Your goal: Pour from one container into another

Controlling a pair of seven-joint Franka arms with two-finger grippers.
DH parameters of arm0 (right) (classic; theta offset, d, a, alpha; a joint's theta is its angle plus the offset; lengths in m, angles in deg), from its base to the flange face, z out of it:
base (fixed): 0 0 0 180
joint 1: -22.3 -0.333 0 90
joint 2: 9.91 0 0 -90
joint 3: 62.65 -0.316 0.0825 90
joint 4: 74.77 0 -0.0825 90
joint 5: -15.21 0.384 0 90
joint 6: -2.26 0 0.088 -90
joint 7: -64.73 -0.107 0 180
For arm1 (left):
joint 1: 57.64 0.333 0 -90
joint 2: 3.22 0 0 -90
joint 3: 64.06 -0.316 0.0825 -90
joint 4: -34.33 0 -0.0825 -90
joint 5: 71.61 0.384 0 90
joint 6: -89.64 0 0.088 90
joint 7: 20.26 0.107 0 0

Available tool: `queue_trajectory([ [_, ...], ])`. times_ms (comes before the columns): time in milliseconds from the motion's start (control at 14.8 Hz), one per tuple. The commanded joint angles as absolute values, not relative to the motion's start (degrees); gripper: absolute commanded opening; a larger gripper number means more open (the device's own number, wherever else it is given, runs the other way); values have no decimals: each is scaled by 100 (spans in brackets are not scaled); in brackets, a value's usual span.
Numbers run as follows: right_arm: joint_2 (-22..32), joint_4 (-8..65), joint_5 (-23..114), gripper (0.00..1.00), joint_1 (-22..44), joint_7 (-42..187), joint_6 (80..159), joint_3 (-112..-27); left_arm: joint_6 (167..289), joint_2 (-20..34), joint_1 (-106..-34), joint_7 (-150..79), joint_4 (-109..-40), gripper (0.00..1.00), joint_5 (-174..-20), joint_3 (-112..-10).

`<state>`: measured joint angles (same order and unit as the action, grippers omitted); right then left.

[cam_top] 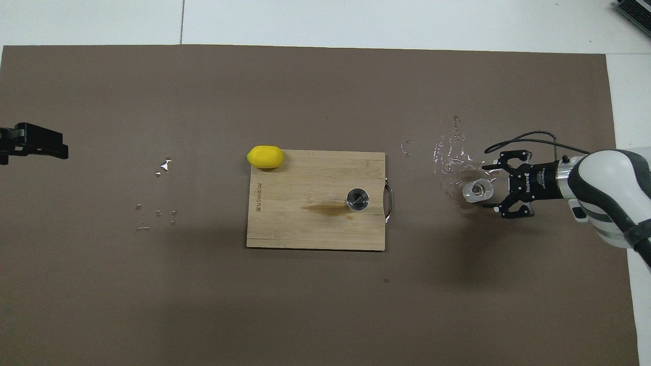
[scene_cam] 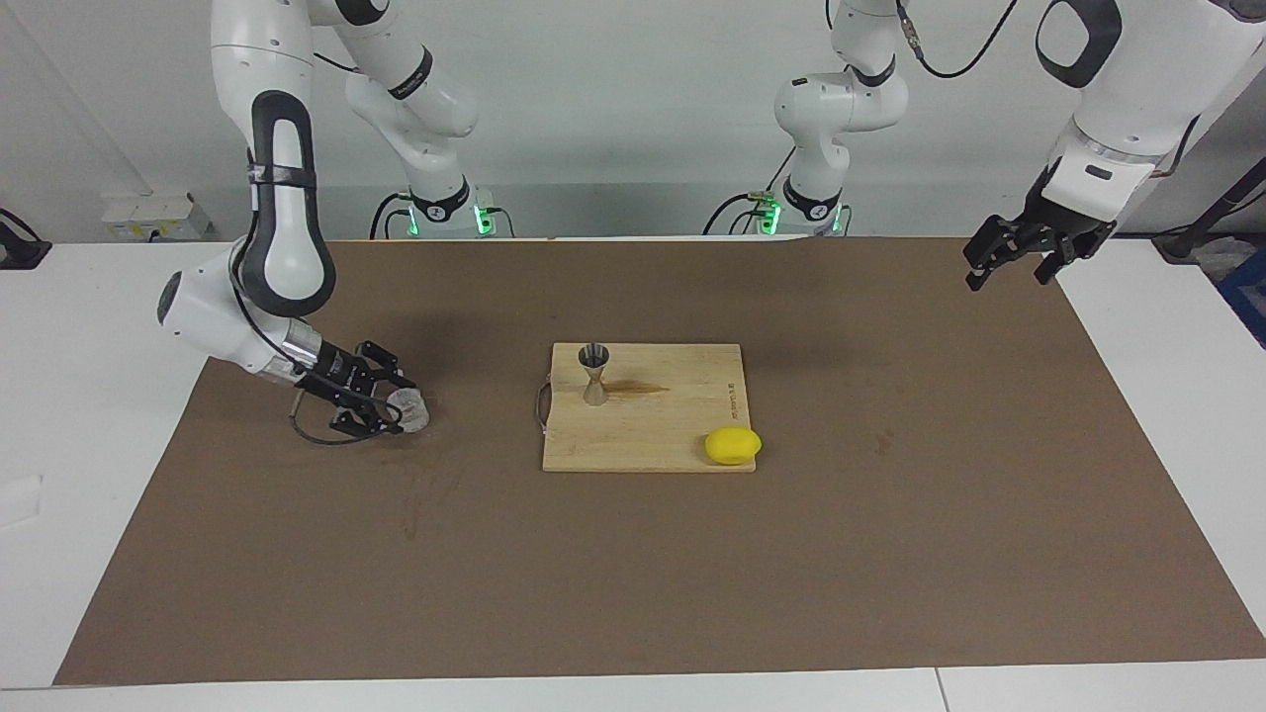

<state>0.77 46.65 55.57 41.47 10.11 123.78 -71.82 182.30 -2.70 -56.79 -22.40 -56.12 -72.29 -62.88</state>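
The clear cup (scene_cam: 409, 410) (cam_top: 477, 190) stands on the brown mat toward the right arm's end of the table. My right gripper (scene_cam: 394, 405) (cam_top: 488, 187) is low at the mat, open, with its fingertips spread on either side of the cup and not pressing it. The silvery jigger (scene_cam: 594, 374) (cam_top: 357, 199) stands upright on the wooden board (scene_cam: 673, 430) (cam_top: 305, 229), near the board's handle end. My left gripper (scene_cam: 1019, 265) (cam_top: 38, 144) waits open in the air over the mat's edge at the left arm's end, holding nothing.
A yellow lemon (scene_cam: 733, 445) (cam_top: 265, 156) lies at the board's corner farthest from the robots. A brown stain (cam_top: 328, 208) marks the board beside the jigger. Water drops (cam_top: 450, 155) lie on the mat by the cup, and more water drops (cam_top: 163, 165) toward the left arm's end.
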Motion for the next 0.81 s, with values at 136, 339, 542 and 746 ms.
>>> queue_trajectory([
  [136, -366, 4881, 5161, 99, 3778, 1753, 12355, -7240, 18254, -401, -5720, -2307, -5778, 100, -7197, -6318],
  [339, -480, 4732, 3977, 99, 3312, 1833, 12364, -7249, 18254, -401, -5720, -2307, -5786, 100, -7197, -6318],
  [542, -647, 4714, 2728, 99, 2645, 2383, 12347, -7258, 18254, -401, -5720, -2307, -5786, 100, -7197, -6318],
  [746, -963, 4626, 1903, 99, 2379, 3385, 12303, -7266, 18254, -401, -5720, -2307, -5786, 100, -7197, -6318],
])
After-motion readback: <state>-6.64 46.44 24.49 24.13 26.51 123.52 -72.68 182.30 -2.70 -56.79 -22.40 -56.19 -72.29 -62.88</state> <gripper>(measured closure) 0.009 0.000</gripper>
